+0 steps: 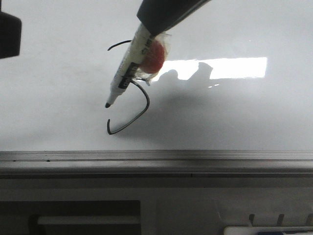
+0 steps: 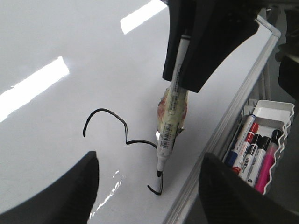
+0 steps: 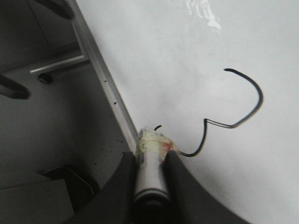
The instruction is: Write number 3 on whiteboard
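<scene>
One black drawn figure, the number 3 (image 1: 139,105), sits centre-left in the front view on the whiteboard (image 1: 234,117). Its upper stroke shows as a short arc at upper centre-left, partly hidden behind the marker; the lower bowl curves down and ends in a hook just above the grey edge rail (image 1: 156,161). A bright rectangular reflection (image 1: 230,67) lies right of centre on the board.

Right gripper (image 1: 161,22) enters from the top centre of the front view, jaws pressed onto the white marker (image 1: 128,66). Marker tilted, tip down and toward the lower left of the frame. Tip sits close beside the lower bowl; contact with the board cannot be confirmed. A red object under clear wrapping (image 1: 152,56) is attached to the marker barrel just below the jaws.

Left wrist view: the number 3 (image 2: 122,140) lies at frame centre, marker (image 2: 169,126) tip at its lower hook, the right gripper (image 2: 205,42) at upper right. Two dark fingers (image 2: 51,196) of the left gripper (image 2: 147,196) appear at lower left and lower right, spread wide with nothing between them. A white tray (image 2: 275,112) at the right edge, beyond the board's rail, holds several markers (image 2: 252,154) with blue, red, black and pink caps.

Right wrist view: jaws pinch the marker (image 3: 150,172) at bottom centre; the number 3 (image 3: 233,119) lies at right centre.
</scene>
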You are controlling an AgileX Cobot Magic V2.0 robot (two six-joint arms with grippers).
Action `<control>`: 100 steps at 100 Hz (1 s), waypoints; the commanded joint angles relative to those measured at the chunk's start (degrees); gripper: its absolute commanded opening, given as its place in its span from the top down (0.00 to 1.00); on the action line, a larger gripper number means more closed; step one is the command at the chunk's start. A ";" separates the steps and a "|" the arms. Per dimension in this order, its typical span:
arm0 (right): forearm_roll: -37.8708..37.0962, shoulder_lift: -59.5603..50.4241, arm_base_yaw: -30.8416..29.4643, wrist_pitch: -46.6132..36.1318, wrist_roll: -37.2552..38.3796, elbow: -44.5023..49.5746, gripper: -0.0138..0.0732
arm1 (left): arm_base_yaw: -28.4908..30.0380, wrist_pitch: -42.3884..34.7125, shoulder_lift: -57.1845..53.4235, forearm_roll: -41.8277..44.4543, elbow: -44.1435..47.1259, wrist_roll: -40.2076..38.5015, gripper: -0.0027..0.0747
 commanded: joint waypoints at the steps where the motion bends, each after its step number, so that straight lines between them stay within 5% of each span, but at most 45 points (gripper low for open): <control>1: 0.26 -1.61 1.68 -3.31 0.04 -2.23 0.91 | -0.48 -5.30 2.18 0.53 -1.60 -0.36 0.42; 56: 0.26 -1.50 7.36 -4.60 0.04 -2.58 0.91 | -3.11 -16.18 15.79 -1.82 -2.38 -0.36 0.44; 68: 0.26 -1.50 7.36 -4.60 0.04 -2.58 0.91 | -3.11 -15.70 16.10 -1.82 -2.38 -0.36 0.63; 81: 0.26 -1.50 7.36 -4.52 0.04 -2.58 0.91 | -3.11 -15.70 16.10 -1.82 -2.38 -0.36 0.98; 100: 0.26 -1.50 7.36 -4.25 0.04 -2.58 0.91 | -3.11 -15.70 16.10 -1.71 -2.38 -0.36 0.99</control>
